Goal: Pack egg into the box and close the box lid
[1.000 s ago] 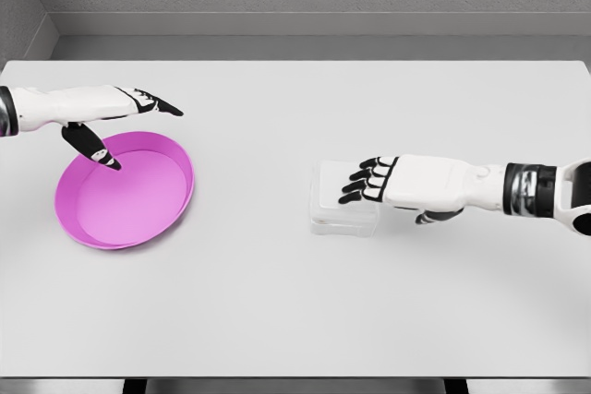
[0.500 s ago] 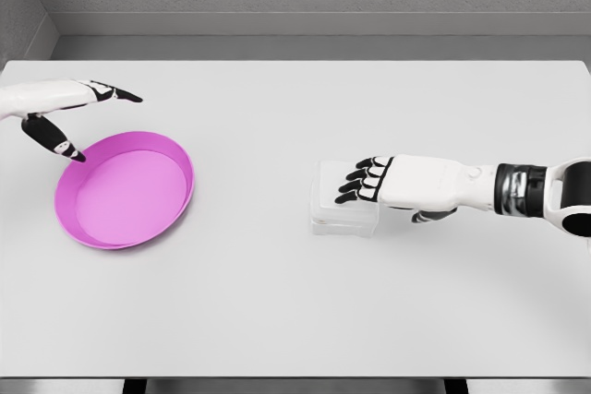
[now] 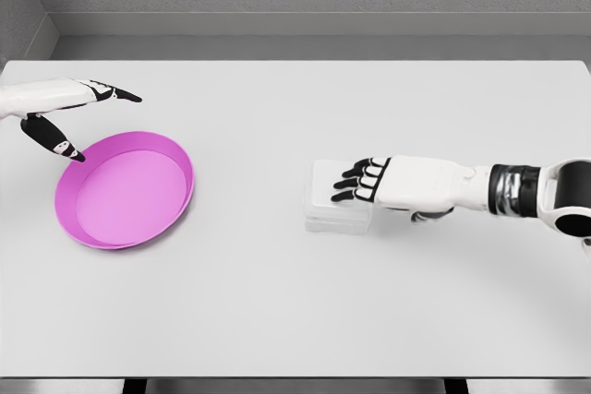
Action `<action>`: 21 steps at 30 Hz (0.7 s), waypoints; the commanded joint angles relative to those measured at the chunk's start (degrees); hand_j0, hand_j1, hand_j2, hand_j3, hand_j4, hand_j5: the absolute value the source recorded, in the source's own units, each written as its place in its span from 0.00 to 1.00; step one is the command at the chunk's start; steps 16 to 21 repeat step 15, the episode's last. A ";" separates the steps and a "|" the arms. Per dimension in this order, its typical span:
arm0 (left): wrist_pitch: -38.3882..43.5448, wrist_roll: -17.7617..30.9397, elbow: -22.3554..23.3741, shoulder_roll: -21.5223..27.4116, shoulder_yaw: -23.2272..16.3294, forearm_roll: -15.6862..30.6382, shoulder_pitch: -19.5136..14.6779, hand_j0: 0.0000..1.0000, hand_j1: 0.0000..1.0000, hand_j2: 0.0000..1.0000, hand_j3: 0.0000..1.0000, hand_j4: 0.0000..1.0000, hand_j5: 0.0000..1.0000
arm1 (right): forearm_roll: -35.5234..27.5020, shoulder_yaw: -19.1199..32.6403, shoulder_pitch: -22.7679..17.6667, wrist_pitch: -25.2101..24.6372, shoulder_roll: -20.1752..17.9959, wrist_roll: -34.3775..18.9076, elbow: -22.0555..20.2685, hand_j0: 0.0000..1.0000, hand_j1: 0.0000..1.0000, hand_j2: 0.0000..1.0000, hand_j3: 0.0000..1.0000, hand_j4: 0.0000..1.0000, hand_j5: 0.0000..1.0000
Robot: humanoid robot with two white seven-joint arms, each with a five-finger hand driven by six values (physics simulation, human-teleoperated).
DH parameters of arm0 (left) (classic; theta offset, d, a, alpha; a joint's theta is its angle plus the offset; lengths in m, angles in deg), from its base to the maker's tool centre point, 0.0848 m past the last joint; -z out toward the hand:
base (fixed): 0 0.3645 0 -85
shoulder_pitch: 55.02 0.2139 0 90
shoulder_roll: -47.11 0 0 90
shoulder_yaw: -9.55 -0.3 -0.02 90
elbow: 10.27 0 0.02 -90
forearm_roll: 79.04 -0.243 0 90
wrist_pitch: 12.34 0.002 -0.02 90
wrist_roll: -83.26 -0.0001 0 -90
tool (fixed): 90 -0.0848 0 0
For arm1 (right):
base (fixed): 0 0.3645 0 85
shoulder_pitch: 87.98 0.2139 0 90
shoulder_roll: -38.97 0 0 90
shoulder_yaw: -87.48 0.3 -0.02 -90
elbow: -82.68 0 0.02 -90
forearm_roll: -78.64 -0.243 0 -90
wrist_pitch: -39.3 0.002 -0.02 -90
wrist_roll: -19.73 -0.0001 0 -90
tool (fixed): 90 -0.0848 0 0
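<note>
A small clear plastic box lies on the white table right of the middle, its lid down. My right hand rests flat on top of it, fingers stretched over the lid, holding nothing. No egg shows anywhere; I cannot tell whether one is inside the box. My left hand hovers at the far left edge, above the upper left rim of a pink bowl, with fingers spread and empty.
The pink bowl stands empty at the left of the table. A grey wall runs behind the table's far edge.
My left hand drew back to the left, off the bowl. The right hand slid a little left with the box, pressing on its lid.
</note>
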 commanded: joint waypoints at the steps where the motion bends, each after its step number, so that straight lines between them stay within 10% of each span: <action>1: 0.15 -0.02 -0.01 0.05 0.06 0.38 0.00 1.00 1.00 1.00 1.00 1.00 1.00 | -0.63 1.04 0.09 -0.04 -0.05 -0.03 -0.11 1.00 1.00 1.00 1.00 1.00 1.00; 5: 0.15 -0.02 -0.01 0.05 0.14 0.38 0.00 1.00 1.00 1.00 1.00 1.00 1.00 | -7.22 11.41 0.44 -0.04 -0.76 -0.03 1.21 1.00 1.00 1.00 1.00 1.00 1.00; 10: 0.15 -0.02 -0.01 0.05 0.06 0.38 0.00 1.00 1.00 1.00 1.00 1.00 1.00 | -17.42 16.42 0.26 -0.04 -0.85 -0.03 15.89 1.00 1.00 1.00 1.00 1.00 1.00; 21: 0.15 -0.02 -0.01 0.05 0.06 0.38 0.00 1.00 1.00 1.00 1.00 1.00 1.00 | -17.33 16.42 0.26 -0.04 -1.02 -0.03 16.33 1.00 1.00 1.00 1.00 1.00 1.00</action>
